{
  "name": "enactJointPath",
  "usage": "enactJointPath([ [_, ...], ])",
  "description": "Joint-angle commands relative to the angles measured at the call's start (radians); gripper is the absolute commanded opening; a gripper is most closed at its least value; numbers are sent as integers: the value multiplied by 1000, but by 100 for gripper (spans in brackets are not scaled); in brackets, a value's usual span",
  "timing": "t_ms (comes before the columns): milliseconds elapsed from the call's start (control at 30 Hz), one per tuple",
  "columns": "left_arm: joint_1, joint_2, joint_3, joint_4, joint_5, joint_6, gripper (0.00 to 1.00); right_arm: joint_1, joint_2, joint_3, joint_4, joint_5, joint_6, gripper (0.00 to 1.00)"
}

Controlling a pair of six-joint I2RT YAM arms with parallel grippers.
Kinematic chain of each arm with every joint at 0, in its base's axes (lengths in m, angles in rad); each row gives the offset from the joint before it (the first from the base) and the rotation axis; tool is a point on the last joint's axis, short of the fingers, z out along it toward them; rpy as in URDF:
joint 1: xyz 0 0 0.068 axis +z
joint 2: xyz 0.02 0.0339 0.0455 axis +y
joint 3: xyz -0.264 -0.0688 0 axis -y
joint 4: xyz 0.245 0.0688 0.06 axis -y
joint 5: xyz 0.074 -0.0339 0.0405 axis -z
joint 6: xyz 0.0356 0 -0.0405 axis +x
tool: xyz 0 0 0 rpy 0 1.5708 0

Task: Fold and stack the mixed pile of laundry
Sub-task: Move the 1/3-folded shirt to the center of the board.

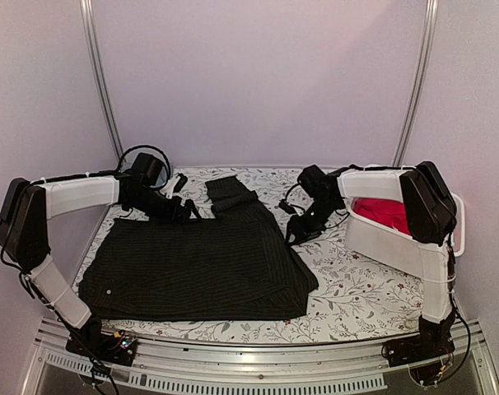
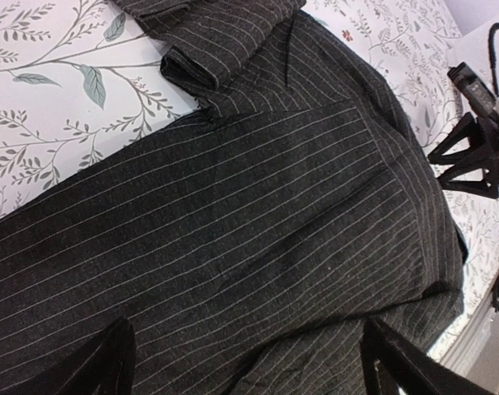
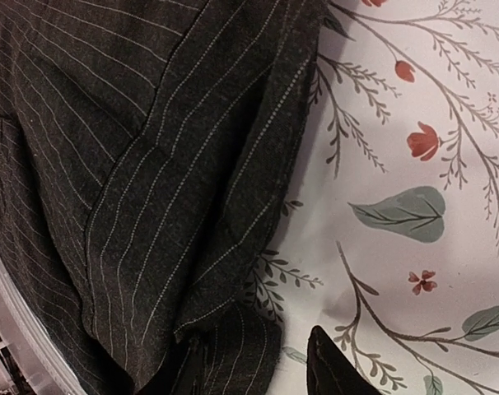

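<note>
**A:** How far along do you reckon you are?

**B:** Early, I'd say. Nearest you, the pinstriped shirt (image 1: 200, 263) lies spread flat across the bench (image 1: 356, 304). I see no finished fold in it and no stack anywhere. Your left fingers (image 2: 109, 366) hang wide apart over its far-left part, holding nothing. Your right fingers (image 3: 336, 370) sit at the shirt's right edge. One is over bare bench and the other is lost against the dark cloth, so I can't tell if they're pinching it or not.

**A:** And what's left?

**B:** Pretty much everything: fold this one, then the rest. Further back, a narrow strip of the shirt, maybe a sleeve, pokes out toward the far edge and looks like it needs tucking in. Off to the right, the white bin (image 1: 381, 243) has a red-pink cloth (image 1: 385, 212) in it, and your right arm reaches across in front of that. Nothing else seems to block the shirt.
</note>
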Motion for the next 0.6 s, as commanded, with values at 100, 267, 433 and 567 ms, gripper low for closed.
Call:
enactJointPath([
  [100, -18, 19, 12, -3, 6, 8, 95, 17, 57, 47, 4, 13, -61, 42],
  [267, -17, 32, 22, -12, -10, 15, 95, 39, 107, 86, -26, 136, -77, 42],
  [433, -17, 63, 30, -42, -55, 20, 96, 70, 112, 68, -72, 308, -64, 27],
  [567, -17, 83, 27, -57, -82, 23, 96, 69, 61, -4, -101, 433, 8, 0],
])
